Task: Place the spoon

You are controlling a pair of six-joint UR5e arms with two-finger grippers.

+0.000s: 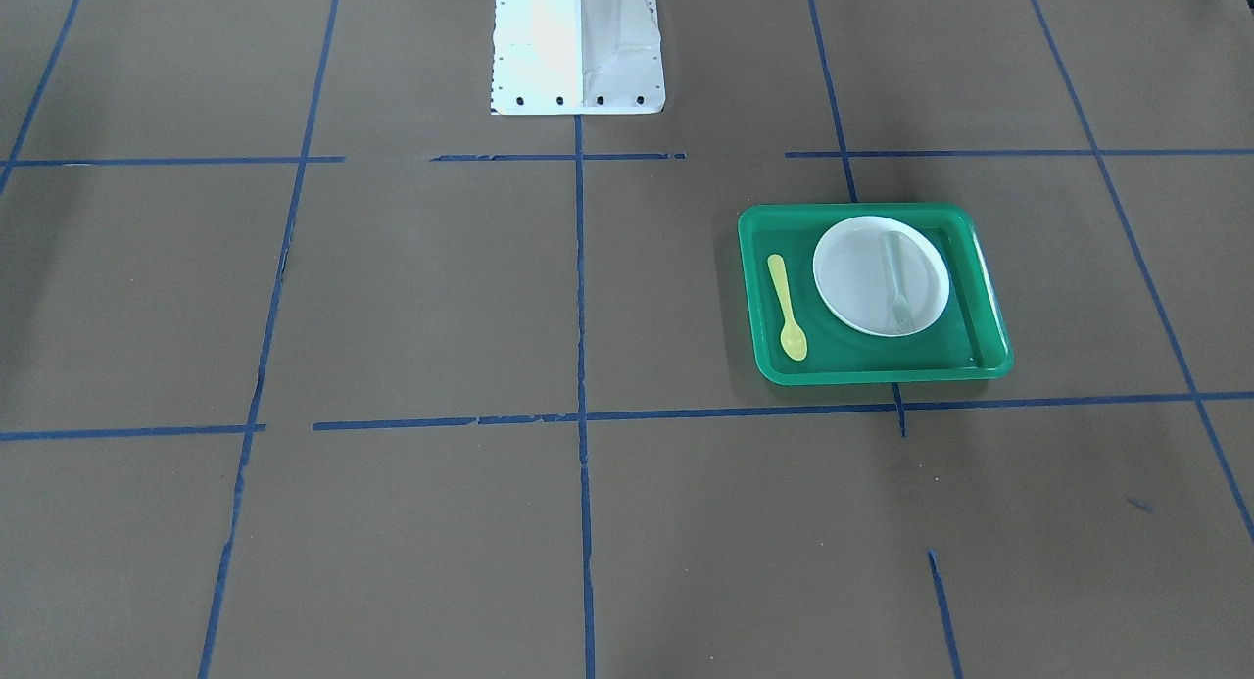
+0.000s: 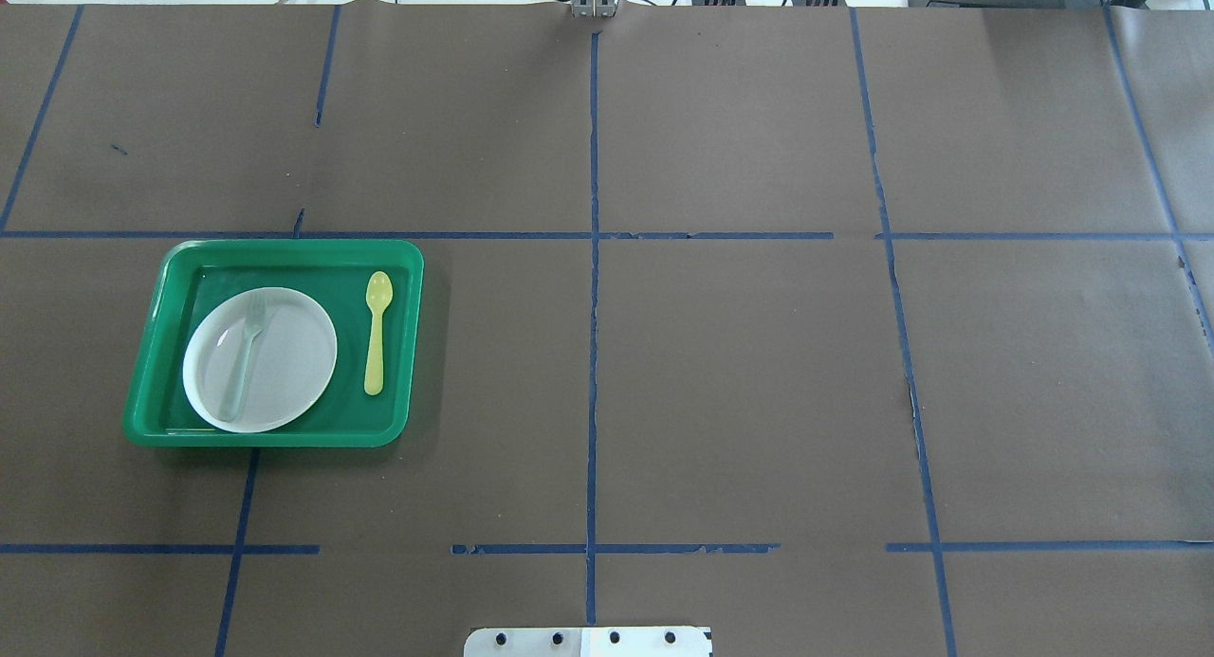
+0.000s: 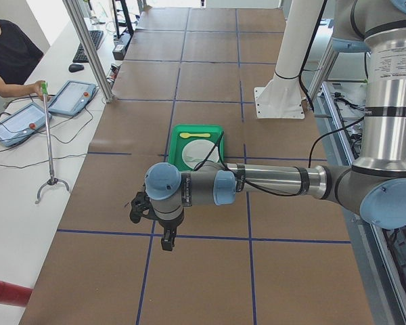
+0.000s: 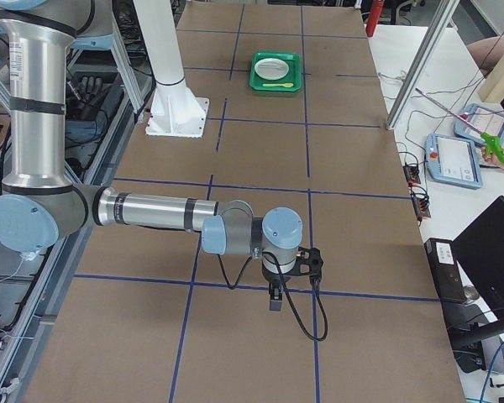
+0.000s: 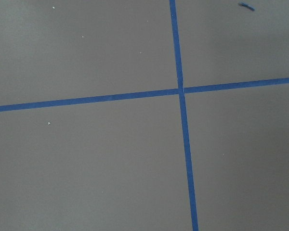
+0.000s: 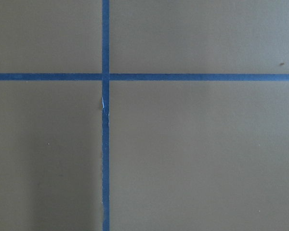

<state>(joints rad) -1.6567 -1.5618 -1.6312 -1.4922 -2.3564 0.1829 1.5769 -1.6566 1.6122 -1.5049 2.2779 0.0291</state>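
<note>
The yellow spoon (image 1: 787, 307) lies flat in the green tray (image 1: 882, 370), beside the white plate (image 1: 857, 277), with its bowl towards the operators' side. It also shows in the overhead view (image 2: 377, 332), to the right of the plate (image 2: 285, 354) in the tray (image 2: 266, 439). A pale grey-green fork (image 2: 242, 363) lies on the plate. My left gripper (image 3: 139, 206) shows only in the exterior left view, held above the table well short of the tray. My right gripper (image 4: 312, 262) shows only in the exterior right view, far from the tray (image 4: 276, 71). I cannot tell if either is open or shut.
The table is covered in brown paper with a grid of blue tape. The white robot base (image 1: 576, 47) stands at the table's middle near edge. Operators with tablets (image 3: 71, 98) sit at the far side. Both wrist views show only paper and tape.
</note>
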